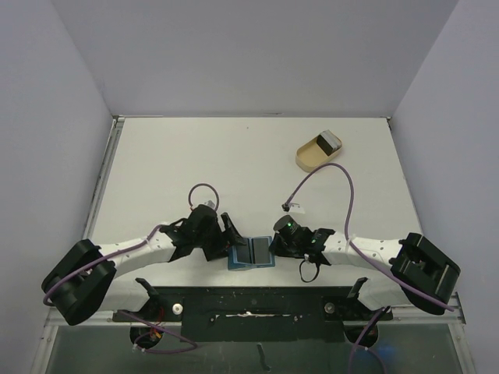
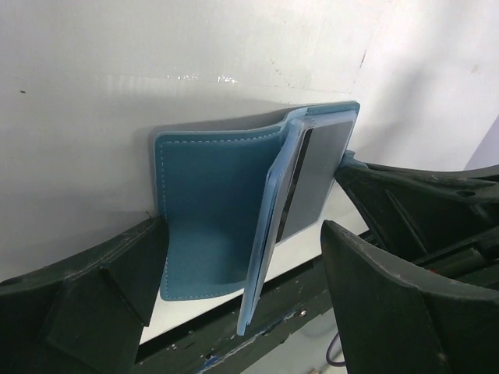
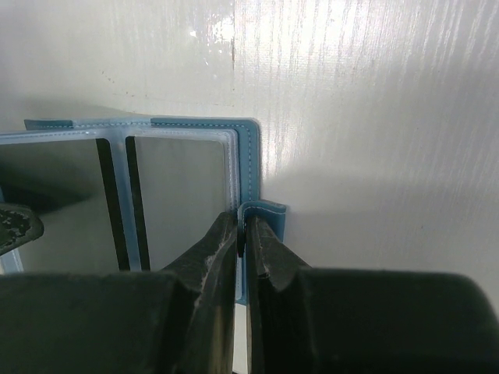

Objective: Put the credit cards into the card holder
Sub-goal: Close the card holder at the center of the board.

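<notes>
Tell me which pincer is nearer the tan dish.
Right. The right pincer sits at the right edge of the card holder, below the tan dish; the left pincer is at its left edge, farther off.

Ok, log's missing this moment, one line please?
left hand: open around card holder | right hand: shut on its tab | credit cards: in both pockets

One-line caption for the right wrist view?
Right hand pinches the tab of the wallet; grey cards sit in both pockets.
</notes>
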Tool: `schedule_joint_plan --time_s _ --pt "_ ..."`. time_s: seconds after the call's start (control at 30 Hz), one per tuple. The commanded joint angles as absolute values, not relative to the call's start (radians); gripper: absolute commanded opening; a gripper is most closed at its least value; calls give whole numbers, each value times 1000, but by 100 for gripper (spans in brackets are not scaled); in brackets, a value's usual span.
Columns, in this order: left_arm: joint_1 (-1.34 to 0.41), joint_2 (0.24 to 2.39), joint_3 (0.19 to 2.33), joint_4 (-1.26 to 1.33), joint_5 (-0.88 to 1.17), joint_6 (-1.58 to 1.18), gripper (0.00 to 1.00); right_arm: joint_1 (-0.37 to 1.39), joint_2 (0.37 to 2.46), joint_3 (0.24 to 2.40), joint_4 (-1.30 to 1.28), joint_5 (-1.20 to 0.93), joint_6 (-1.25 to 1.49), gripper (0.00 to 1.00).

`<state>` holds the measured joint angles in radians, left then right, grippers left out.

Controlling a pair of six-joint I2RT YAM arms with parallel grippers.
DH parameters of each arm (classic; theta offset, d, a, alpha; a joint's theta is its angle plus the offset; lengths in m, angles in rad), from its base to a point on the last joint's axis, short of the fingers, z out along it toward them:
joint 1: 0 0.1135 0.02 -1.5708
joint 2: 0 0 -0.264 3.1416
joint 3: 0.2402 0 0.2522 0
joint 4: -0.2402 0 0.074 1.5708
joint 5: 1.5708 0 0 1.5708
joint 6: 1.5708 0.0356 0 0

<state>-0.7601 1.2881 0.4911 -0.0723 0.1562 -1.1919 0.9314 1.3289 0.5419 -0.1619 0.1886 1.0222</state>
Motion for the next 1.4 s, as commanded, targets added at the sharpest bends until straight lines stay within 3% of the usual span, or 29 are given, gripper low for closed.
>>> schedule_joint_plan --time_s 0.0,0.77,0.83,1.13,1.37 --pt "-776 1239 515 38 203 -1244 78 951 1353 557 -128 189 1026 0" --pt "-827 1215 489 339 268 -1311 76 953 1372 612 -135 207 985 0" --pt "-826 1238 480 368 281 -1309 72 954 1382 624 -133 208 968 0" --pt "-809 1306 496 335 262 -1230 37 949 1393 669 -133 220 889 4" --pt "-807 1361 582 159 205 -1133 23 947 1368 672 -193 241 885 14"
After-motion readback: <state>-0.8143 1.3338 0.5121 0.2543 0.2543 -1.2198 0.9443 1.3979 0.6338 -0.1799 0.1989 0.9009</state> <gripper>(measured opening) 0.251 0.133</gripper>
